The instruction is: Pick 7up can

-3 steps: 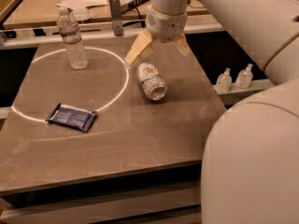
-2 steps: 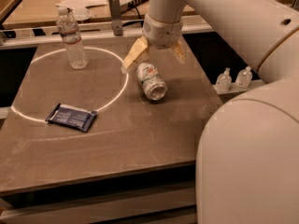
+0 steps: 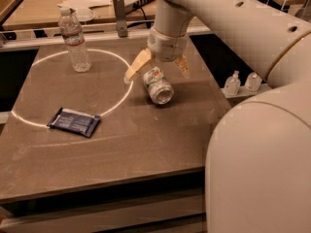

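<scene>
The 7up can (image 3: 158, 85) lies on its side on the brown table (image 3: 121, 140), right of centre, its end facing me. It is whitish-silver with green and red marks. My gripper (image 3: 159, 69) hangs straight down over it, open, with one tan finger (image 3: 137, 65) to the can's left and the other finger (image 3: 183, 65) to its right. The fingers straddle the can's far end and do not close on it.
A clear plastic water bottle (image 3: 75, 41) stands at the back left. A dark blue snack packet (image 3: 74, 122) lies at the front left. A white ring (image 3: 73, 89) is marked on the table. Two small bottles (image 3: 242, 83) stand off the right edge. My arm fills the right foreground.
My gripper has moved down and a little toward me. Its fingers now sit on either side of the can instead of above and behind it. The can has not moved.
</scene>
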Tool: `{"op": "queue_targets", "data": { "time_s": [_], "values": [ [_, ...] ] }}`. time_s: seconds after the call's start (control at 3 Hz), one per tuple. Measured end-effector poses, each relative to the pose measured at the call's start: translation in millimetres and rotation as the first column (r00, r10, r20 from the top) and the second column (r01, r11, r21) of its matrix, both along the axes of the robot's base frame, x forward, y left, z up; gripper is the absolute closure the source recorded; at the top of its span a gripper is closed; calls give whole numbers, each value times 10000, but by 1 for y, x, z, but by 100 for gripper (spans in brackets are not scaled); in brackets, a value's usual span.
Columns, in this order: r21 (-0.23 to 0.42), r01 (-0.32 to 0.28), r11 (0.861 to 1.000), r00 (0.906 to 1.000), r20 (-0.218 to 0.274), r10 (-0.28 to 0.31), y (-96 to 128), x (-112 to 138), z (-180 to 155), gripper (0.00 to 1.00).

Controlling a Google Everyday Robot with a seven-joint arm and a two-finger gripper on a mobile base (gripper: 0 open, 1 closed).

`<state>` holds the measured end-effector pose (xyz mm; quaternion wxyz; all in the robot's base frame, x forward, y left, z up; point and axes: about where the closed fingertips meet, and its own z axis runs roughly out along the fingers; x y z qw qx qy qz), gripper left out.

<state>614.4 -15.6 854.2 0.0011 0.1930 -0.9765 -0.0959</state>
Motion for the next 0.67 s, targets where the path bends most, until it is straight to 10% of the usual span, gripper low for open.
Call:
{"op": "queue_targets", "data": {
  "time_s": [0.67],
  "values": [
    [302,-313,9991,9994,149,308,4,-6,-9,47]
  ]
}}
